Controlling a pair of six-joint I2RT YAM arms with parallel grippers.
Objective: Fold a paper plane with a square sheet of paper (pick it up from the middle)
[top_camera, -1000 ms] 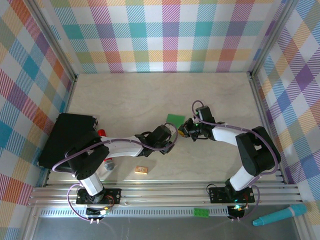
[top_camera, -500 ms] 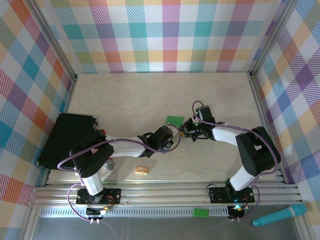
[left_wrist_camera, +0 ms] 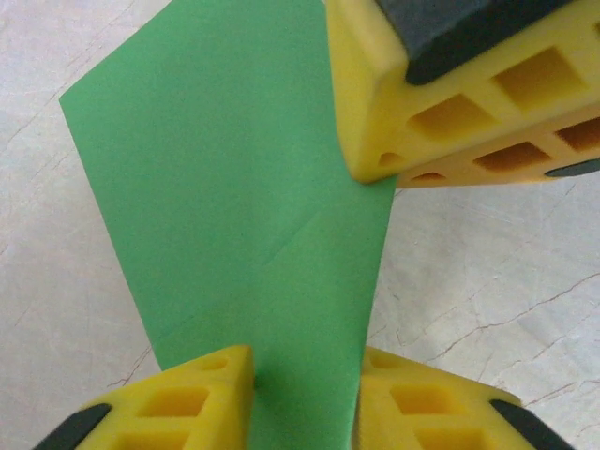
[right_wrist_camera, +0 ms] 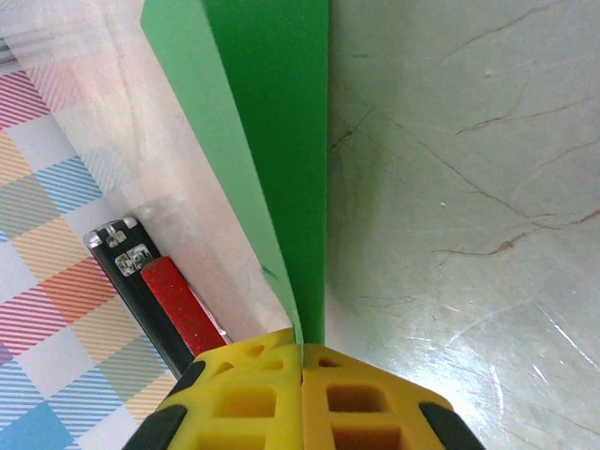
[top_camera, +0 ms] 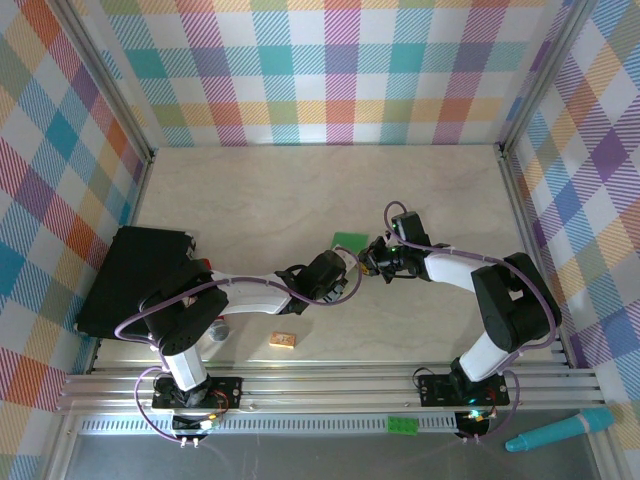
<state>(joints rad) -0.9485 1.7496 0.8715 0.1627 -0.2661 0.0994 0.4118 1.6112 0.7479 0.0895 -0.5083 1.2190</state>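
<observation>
The square sheet of paper (top_camera: 350, 240) is bright green and creased, with part of it folded over, and it sits just right of the table's middle. My right gripper (top_camera: 371, 258) is shut on its right edge. In the right wrist view the yellow fingers (right_wrist_camera: 302, 349) pinch the doubled paper (right_wrist_camera: 281, 112), which runs away from them. My left gripper (top_camera: 352, 266) reaches in from the near left. Its fingertips (left_wrist_camera: 307, 375) stand apart with the near end of the paper (left_wrist_camera: 234, 169) between them. The right gripper's yellow finger (left_wrist_camera: 450, 84) shows at the paper's far right corner.
A black case (top_camera: 130, 275) lies at the table's left edge, with a red-topped item (top_camera: 205, 264) beside it. A small wooden block (top_camera: 283, 340) lies near the front. A green brick (top_camera: 403, 424) and a teal pen (top_camera: 560, 430) lie beyond the front rail.
My left gripper's jaws have narrowed around the near end of the paper and the arm has edged in a little. The right gripper has kept its hold.
</observation>
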